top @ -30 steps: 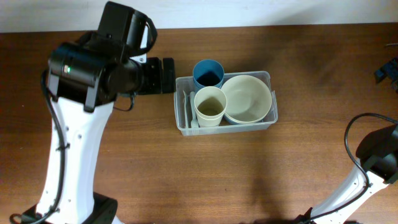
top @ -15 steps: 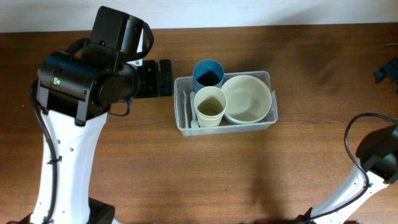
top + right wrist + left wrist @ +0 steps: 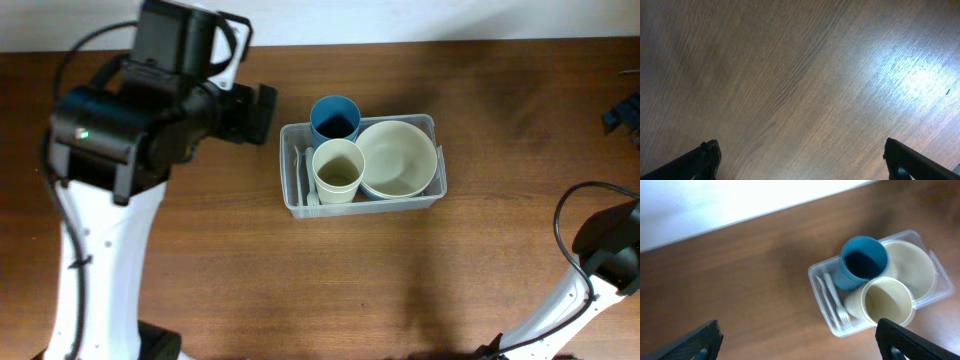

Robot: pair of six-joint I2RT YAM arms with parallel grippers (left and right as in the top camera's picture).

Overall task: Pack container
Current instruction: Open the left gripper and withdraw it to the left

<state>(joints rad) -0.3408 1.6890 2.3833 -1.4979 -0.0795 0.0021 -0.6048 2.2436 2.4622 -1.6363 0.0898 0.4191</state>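
The container (image 3: pixel 370 206), at frame centre, is shown packed with blue cup (image 3: pixel 334 118), cream cup (image 3: pixel 338 170), bowl (image 3: pixel 397 158) and cutlery (image 3: pixel 301 176), so packing is judged complete, with the left gripper (image 3: pixel 799 342) and right gripper (image 3: pixel 800 160) spread wide and empty.

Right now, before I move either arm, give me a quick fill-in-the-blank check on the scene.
1. The round blue plastic cup, round cream cup and wide cream bowl all sit ____ the translucent clear plastic rectangular container.
2. The left tool stands ____ and empty.
3. The white plastic fork lies along the container wall nearest the ____ tool.
Missing words: inside; open; left.
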